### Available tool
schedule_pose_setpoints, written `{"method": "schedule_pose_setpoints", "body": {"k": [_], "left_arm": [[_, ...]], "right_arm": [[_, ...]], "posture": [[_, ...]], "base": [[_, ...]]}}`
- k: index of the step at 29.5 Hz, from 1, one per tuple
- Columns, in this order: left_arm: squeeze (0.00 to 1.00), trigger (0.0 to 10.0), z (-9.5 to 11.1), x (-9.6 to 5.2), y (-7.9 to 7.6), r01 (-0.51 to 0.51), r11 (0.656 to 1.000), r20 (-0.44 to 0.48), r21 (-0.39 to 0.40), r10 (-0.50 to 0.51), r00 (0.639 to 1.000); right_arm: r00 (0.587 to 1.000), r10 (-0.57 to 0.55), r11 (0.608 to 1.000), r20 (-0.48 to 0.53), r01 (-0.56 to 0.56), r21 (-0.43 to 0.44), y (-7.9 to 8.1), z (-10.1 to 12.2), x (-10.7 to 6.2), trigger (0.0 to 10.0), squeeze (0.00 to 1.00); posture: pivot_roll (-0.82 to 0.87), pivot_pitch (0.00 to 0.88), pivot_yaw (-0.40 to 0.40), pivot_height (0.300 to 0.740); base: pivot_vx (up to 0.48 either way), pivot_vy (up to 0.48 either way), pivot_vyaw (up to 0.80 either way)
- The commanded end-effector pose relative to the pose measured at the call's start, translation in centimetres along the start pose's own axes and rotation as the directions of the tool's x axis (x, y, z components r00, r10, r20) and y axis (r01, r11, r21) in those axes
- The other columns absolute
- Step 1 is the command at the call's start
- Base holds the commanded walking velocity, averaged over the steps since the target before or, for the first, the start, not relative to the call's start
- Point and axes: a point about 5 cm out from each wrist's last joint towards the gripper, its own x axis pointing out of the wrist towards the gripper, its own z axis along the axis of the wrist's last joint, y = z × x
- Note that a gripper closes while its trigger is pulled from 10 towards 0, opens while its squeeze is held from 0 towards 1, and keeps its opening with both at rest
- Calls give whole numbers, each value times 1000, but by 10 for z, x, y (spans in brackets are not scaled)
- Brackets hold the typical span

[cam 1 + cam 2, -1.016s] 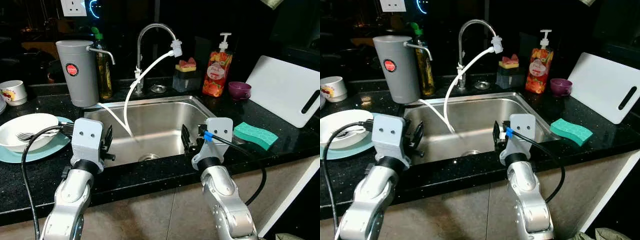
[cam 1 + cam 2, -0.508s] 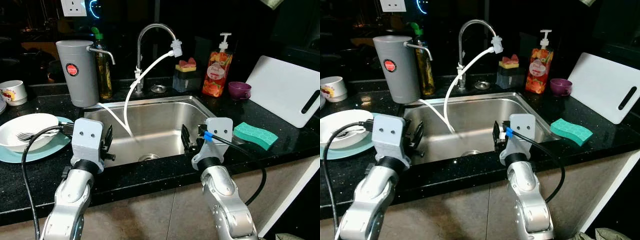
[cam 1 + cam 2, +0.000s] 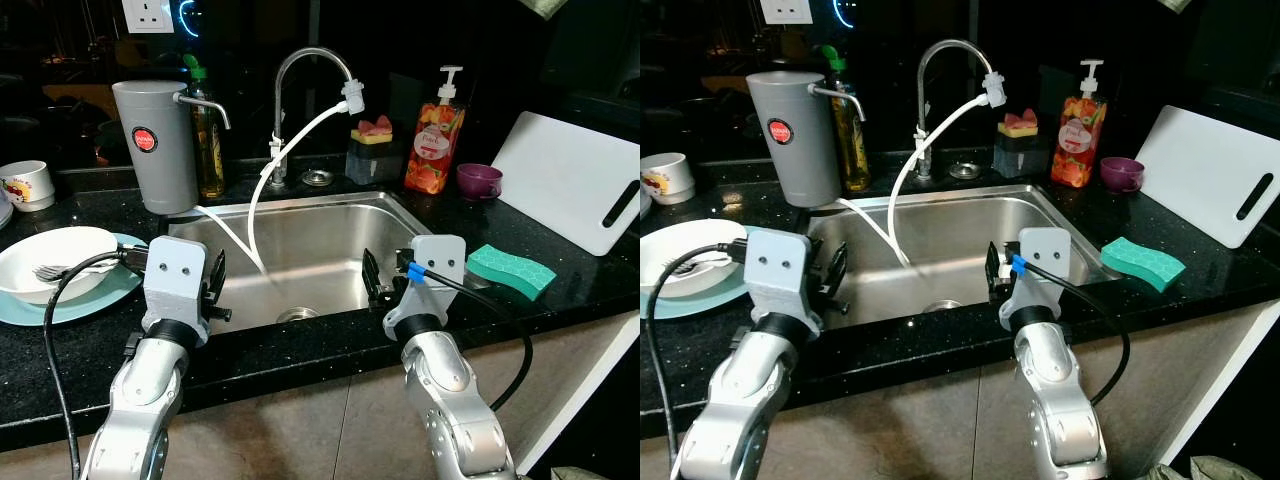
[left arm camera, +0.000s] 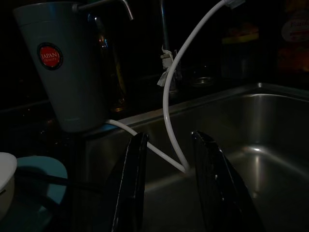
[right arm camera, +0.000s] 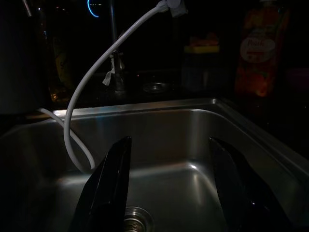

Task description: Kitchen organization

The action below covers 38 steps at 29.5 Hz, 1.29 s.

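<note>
Both grippers hang over the near edge of the sink (image 3: 330,215), the left gripper (image 4: 169,188) and right gripper (image 5: 169,188) with fingers apart, holding nothing. A white bowl (image 3: 55,255) sits far left, a green sponge (image 3: 511,270) on the right.

Wall socket (image 3: 147,14) on the wall, well beyond the jaws. Cabinet panels (image 3: 300,430) below the bench (image 3: 90,350) edge.

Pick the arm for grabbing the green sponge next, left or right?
Right. The green sponge lies on the counter right of the sink, just beside the right gripper, whose jaws are open and empty. The left gripper hangs over the sink's far-left edge, near the plate.
</note>
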Motion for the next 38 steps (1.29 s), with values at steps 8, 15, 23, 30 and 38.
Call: {"method": "schedule_pose_setpoints", "body": {"k": [8, 15, 23, 30, 38], "left_arm": [[0, 10000, -3, 0, -4, 10, 1000, -14, 6, -10, 1000], [0, 10000, -4, -5, -9, 23, 1000, -28, -2, -23, 999], [0, 10000, -7, -18, -7, 31, 1000, -74, 1, -31, 997], [0, 10000, -7, -20, -6, 41, 999, -86, 4, -41, 995], [0, 10000, -3, -14, -5, 46, 999, -78, 7, -45, 996]], "right_arm": [[1000, 0, 1000, -12, 0, -1, 1, -3, -1, 10000, 0], [999, 16, 1000, -37, -15, 20, 8, -8, -5, 10000, 0], [997, 30, 999, -72, -28, 30, 11, -14, -10, 10000, 0], [996, 10, 999, -83, -7, 31, 9, -16, -13, 10000, 0], [997, -5, 1000, -74, 7, 21, 4, -14, -12, 10000, 0]], "posture": [[120, 66, -38, 740], [131, 104, -47, 740], [141, 176, -45, 740], [139, 200, -39, 740], [140, 196, -33, 740]], "base": [[0, 0, 0], [0, 0, 0], [0, 0, 0], [0, 0, 0], [0, 0, 0]]}}
